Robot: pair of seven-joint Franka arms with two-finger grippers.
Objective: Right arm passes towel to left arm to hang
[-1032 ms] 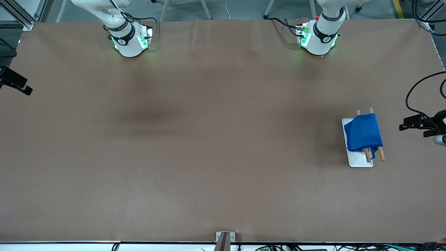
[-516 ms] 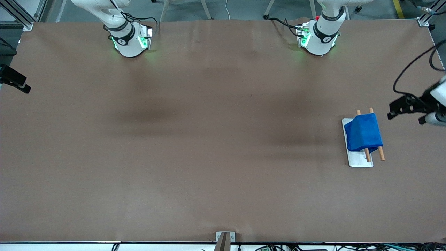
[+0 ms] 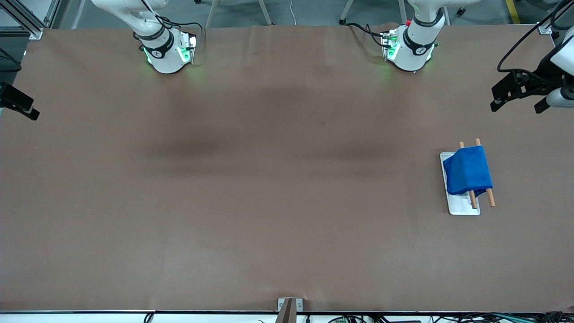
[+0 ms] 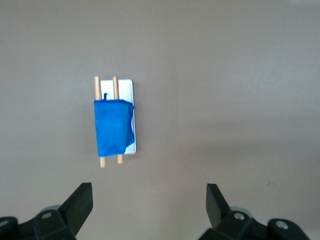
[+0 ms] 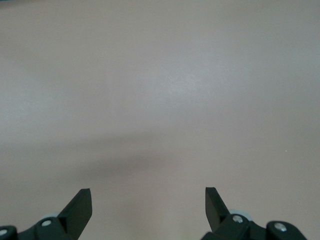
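Table (image 3: 251,188): towel (image 3: 467,170) lengthwise along rack (image 3: 462,207)

A wide desk (image 3: 251,188) covered in plain brown sheeting fills nearly the whole front view, with faint creases near its upper edge and soft dark shadow bands across the middle. Along the top of the frame runs a grey floor (image 3: 314,11) with thin metal legs (image 3: 264,11) standing on it and a yellow line (image 3: 512,11) at the upper right. Aluminium frame posts (image 3: 27,20) sit at the upper left. A small metal bracket (image 3: 289,305) sits at the bottom centre edge, with cables (image 3: 403,317) along the lower right.
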